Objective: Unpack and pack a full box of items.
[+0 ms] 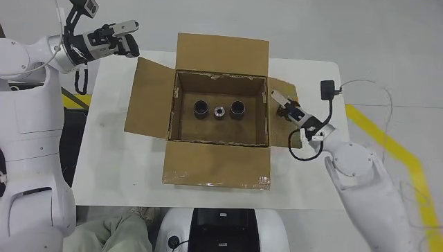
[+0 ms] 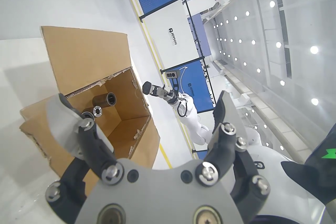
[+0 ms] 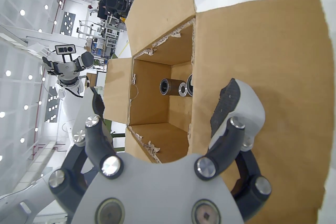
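Observation:
An open cardboard box [image 1: 217,172] stands mid-table with its four flaps folded out. On its floor stand two dark metal cylinders [image 1: 201,109] [image 1: 238,109] and a smaller silver ring part [image 1: 219,111] in a row. My left gripper [image 1: 131,36] is open and empty, raised beyond the table's far left corner, well away from the box. Its own view [image 2: 143,114] looks across at the box [image 2: 86,57] and cylinders [image 2: 105,99]. My right gripper [image 1: 279,104] hangs open and empty over the box's right flap [image 3: 257,57], facing the cylinders [image 3: 169,86].
The white table [image 1: 114,169] has bare strips to the left of and in front of the box. A black camera and cable are mounted on the right arm. Yellow floor tape [image 1: 387,148] runs past the table's right side.

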`<action>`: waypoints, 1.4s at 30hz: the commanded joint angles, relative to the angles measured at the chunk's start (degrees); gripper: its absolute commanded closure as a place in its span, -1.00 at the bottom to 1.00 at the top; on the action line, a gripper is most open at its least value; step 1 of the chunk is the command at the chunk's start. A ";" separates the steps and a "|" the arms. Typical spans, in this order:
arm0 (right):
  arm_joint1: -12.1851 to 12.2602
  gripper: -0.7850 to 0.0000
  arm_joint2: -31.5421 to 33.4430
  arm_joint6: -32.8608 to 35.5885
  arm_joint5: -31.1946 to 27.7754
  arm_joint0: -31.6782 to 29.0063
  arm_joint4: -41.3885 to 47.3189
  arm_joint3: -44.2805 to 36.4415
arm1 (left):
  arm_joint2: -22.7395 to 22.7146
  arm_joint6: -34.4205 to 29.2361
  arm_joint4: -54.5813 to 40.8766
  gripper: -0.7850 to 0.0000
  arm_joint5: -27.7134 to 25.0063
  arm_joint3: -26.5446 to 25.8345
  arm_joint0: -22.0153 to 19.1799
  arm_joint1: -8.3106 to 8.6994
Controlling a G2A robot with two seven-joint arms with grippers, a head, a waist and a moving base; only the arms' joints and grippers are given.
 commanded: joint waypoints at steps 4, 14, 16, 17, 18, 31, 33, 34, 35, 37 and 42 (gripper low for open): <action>0.22 -1.00 -0.44 4.41 1.73 1.91 -2.89 -3.99 | 0.00 0.00 0.00 -1.00 0.00 0.00 0.00 0.00; -0.60 -1.00 -10.94 15.78 4.35 13.24 -11.32 -1.47 | 0.00 0.00 0.00 -1.00 0.00 0.00 0.00 0.00; -0.89 -1.00 -13.21 17.38 5.12 15.44 -13.37 -0.43 | 0.00 0.00 0.00 -1.00 0.00 0.00 0.00 0.00; -1.03 -1.00 -14.17 18.08 5.41 16.45 -14.25 0.08 | 0.00 0.00 0.00 -1.00 0.00 0.00 0.00 0.00; -1.17 -1.00 -15.05 18.65 5.70 17.33 -15.00 0.58 | 0.00 0.00 0.00 -1.00 0.00 0.00 0.00 0.00; -1.92 -1.00 -19.04 20.66 6.44 21.23 -18.56 2.80 | 0.00 0.00 0.00 -1.00 0.00 0.00 0.00 0.00; -1.92 -1.00 -19.04 20.66 6.44 21.23 -18.56 2.80 | 0.00 0.00 0.00 -1.00 0.00 0.00 0.00 0.00; -1.92 -1.00 -19.04 20.66 6.44 21.23 -18.56 2.80 | 0.00 0.00 0.00 -1.00 0.00 0.00 0.00 0.00; -1.92 -1.00 -19.04 20.66 6.44 21.23 -18.56 2.80 | 0.00 0.00 0.00 -1.00 0.00 0.00 0.00 0.00; -1.92 -1.00 -19.04 20.66 6.44 21.23 -18.56 2.80 | 0.00 0.00 0.00 -1.00 0.00 0.00 0.00 0.00; -1.92 -1.00 -19.04 20.66 6.44 21.23 -18.56 2.80 | 0.00 0.00 0.00 -1.00 0.00 0.00 0.00 0.00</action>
